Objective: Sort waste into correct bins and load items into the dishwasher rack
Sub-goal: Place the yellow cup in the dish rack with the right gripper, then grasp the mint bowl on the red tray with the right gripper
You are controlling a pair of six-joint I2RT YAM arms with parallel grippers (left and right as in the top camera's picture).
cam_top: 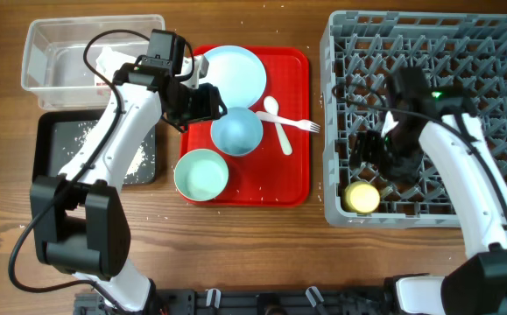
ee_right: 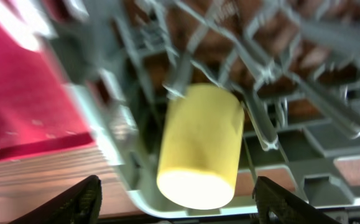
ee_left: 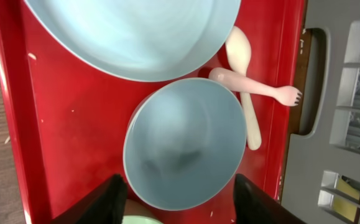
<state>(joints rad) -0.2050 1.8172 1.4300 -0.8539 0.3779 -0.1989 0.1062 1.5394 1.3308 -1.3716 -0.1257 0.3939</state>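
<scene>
Currently wooden table (cam_top: 235,254): red tray (cam_top: 297,131) in the middle, left gripper (ee_left: 180,198) spread open and empty astride a blue bowl (ee_left: 186,143) on it, right gripper (ee_right: 178,196) wide open, holding nothing, over the yellow cup (ee_right: 201,143) standing upside down in the grey rack's (cam_top: 472,44) near-left corner

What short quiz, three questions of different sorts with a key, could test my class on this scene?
1. True or false: the yellow cup lies inside the dishwasher rack.
2. The left gripper hovers over: A the red tray, B the dishwasher rack, C the clear tub.
3. Which bin holds the scattered white crumbs?
Key: 1 true; 2 A; 3 the black tray.
</scene>
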